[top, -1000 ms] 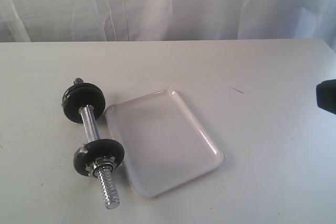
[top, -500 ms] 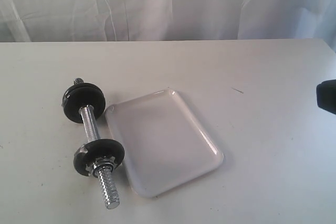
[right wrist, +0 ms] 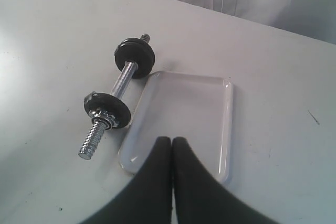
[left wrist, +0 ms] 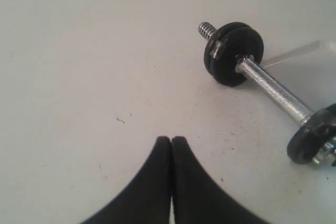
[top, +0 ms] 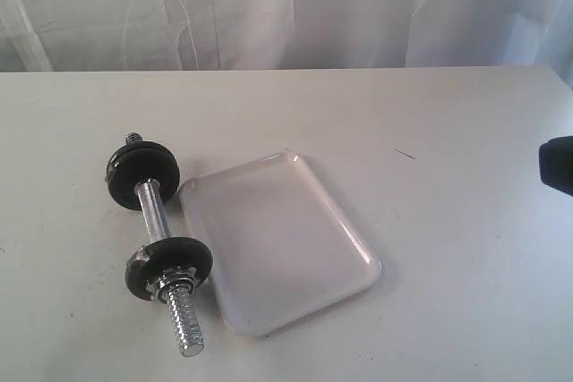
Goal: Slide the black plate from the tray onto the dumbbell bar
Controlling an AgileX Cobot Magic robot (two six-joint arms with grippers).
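The dumbbell bar (top: 149,207) lies on the table left of the white tray (top: 279,241), almost touching its corner. Two black discs (top: 143,174) (top: 168,266) sit on the bar, only the front one with a silver nut outside it; the threaded end (top: 183,324) points toward the front. The tray holds nothing, and no loose black plate shows in any view. My left gripper (left wrist: 171,140) is shut and empty above bare table, short of the bar (left wrist: 273,88). My right gripper (right wrist: 172,140) is shut and empty, raised over the tray (right wrist: 184,111) with the bar (right wrist: 124,80) beyond.
A white curtain (top: 286,6) hangs behind the table's back edge. A black part of the right arm (top: 557,165) pokes in at the right edge of the exterior view. Bare tabletop lies right of the tray and behind it.
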